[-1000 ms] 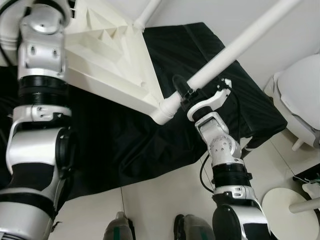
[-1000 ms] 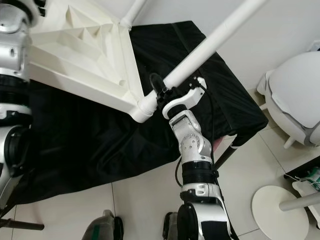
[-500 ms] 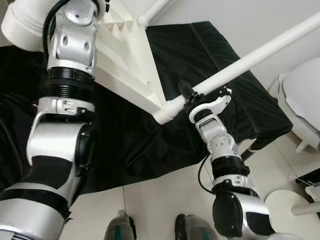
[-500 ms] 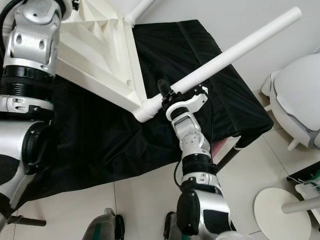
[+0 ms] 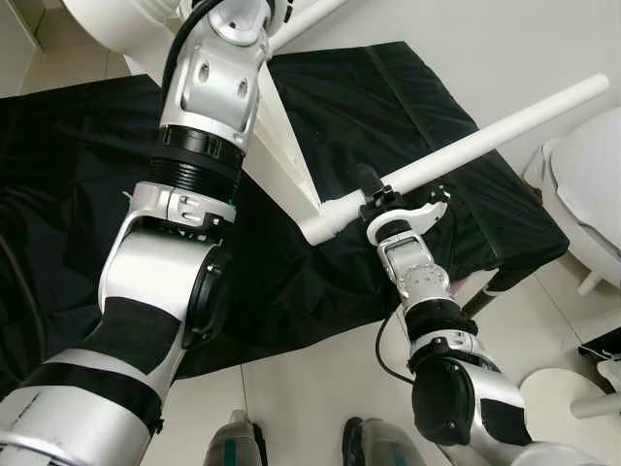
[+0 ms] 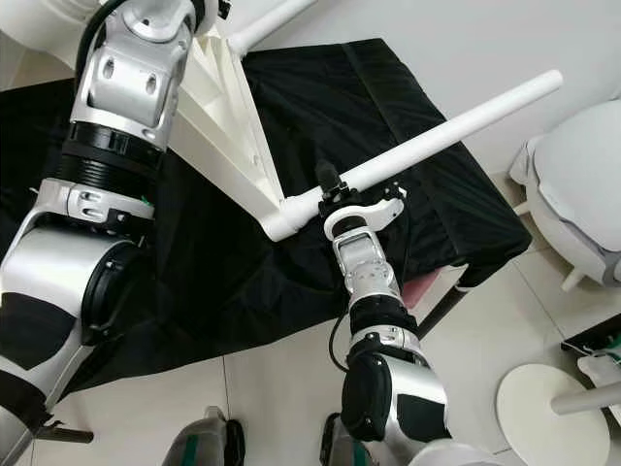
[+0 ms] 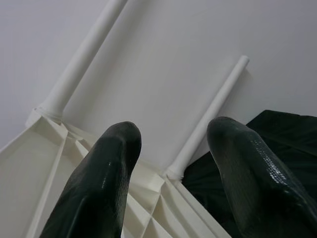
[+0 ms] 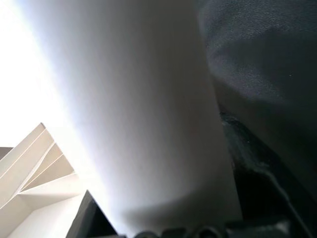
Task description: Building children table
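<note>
Since a second ago the white plastic children's table top (image 5: pixel 281 146), turned underside up, has tipped steeply on edge, and the long white tubular leg (image 5: pixel 485 136) at its lower corner has swung down from steep to a shallow slant toward the upper right of the head views. The left arm has also moved further into the middle of the frame.

The right gripper (image 5: pixel 380 197) sits at centre frame, its black fingers clamped round the leg just beside the corner socket (image 5: pixel 325 218); the right wrist view has the pale tube pressed close between them. The left gripper (image 7: pixel 171 163) is up at the top left, its two black fingers (image 7: pixel 101 183) spread wide with nothing between them, hovering over the ribbed white underside of the table top. Beyond it in the left wrist view two more white legs (image 7: pixel 208 119) stand out of their corners against a plain pale wall.

The table top rests over a crumpled black cloth (image 6: pixel 388 126) draped on a low stand, filling the middle of the view. Below is a floor of pale glossy tiles (image 5: pixel 310 388). At the right edge stands a rounded white child's chair (image 6: pixel 582 184), and at the lower right a white round disc base (image 6: pixel 548 408).
</note>
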Controlling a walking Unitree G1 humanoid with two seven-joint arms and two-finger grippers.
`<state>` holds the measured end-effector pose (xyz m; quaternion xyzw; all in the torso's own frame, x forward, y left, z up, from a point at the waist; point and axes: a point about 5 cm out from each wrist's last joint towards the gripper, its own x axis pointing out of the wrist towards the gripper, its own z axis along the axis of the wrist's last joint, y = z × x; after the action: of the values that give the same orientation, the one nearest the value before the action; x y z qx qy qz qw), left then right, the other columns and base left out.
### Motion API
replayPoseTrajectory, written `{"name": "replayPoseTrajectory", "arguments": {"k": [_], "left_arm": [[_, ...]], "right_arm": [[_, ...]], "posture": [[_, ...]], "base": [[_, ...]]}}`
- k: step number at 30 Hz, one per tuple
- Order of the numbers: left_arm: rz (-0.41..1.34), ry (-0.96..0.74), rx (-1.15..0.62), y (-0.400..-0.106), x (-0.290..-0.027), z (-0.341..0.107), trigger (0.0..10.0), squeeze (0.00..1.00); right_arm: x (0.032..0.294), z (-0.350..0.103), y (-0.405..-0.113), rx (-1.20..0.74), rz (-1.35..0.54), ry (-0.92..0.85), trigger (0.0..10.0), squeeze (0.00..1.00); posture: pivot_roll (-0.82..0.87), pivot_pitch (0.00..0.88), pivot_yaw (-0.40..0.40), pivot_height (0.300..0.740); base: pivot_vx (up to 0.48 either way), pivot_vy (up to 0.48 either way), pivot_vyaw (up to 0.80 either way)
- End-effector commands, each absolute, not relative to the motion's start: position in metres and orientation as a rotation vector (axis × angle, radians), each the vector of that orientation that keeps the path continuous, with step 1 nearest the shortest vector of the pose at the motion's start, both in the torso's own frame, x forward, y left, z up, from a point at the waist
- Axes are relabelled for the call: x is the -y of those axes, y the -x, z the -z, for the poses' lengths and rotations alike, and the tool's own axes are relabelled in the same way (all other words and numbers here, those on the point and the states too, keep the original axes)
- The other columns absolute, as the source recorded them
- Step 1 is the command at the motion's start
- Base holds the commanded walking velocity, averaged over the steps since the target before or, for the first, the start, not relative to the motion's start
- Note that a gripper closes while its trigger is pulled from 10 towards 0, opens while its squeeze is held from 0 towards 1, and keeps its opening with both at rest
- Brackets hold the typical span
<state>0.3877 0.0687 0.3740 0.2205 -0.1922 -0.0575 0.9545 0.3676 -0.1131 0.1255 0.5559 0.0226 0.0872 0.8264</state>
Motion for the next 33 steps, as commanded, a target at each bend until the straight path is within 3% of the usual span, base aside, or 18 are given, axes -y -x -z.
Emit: {"name": "replayPoseTrajectory", "arguments": {"k": [1,3,4,18,27,28,33], "left_arm": [[0.035,-0.446,0.421,-0.385,-0.071,-0.376,10.0,0.00],[0.040,-0.449,0.421,-0.386,-0.071,-0.376,10.0,0.00],[0.049,-0.451,0.420,-0.386,-0.069,-0.378,10.0,0.00],[0.108,-0.451,0.410,-0.387,-0.059,-0.379,10.0,0.00],[0.276,-0.502,0.288,-0.385,-0.041,-0.344,10.0,0.00],[0.397,-0.508,0.179,-0.384,-0.033,-0.320,10.0,0.00],[0.497,-0.490,0.111,-0.381,-0.027,-0.305,10.0,0.00]], "right_arm": [[0.089,-0.105,-0.360,-0.160,-0.183,-1.291,3.3,0.00],[0.085,-0.105,-0.360,-0.172,-0.207,-1.296,3.7,0.00],[0.080,-0.106,-0.360,-0.187,-0.230,-1.296,10.0,0.00],[0.063,-0.108,-0.361,-0.235,-0.303,-1.372,10.0,0.00],[0.055,-0.116,-0.364,-0.219,-0.369,-1.485,10.0,0.00],[0.054,-0.121,-0.366,-0.206,-0.380,-1.537,10.0,0.00],[0.054,-0.123,-0.367,-0.203,-0.384,-1.558,10.0,0.00]], "posture": [[0.02,0.047,0.104,0.740],[0.02,0.050,0.108,0.740],[0.02,0.051,0.112,0.740],[0.02,0.060,0.116,0.740],[0.03,0.069,0.123,0.740],[0.03,0.073,0.126,0.740],[0.04,0.076,0.127,0.740]], "base": [[0.000,0.000,0.00],[0.000,0.000,0.00],[0.000,0.000,0.00],[0.000,0.000,0.00],[0.000,0.000,0.00],[0.000,0.000,0.00],[0.000,0.000,0.00]]}}
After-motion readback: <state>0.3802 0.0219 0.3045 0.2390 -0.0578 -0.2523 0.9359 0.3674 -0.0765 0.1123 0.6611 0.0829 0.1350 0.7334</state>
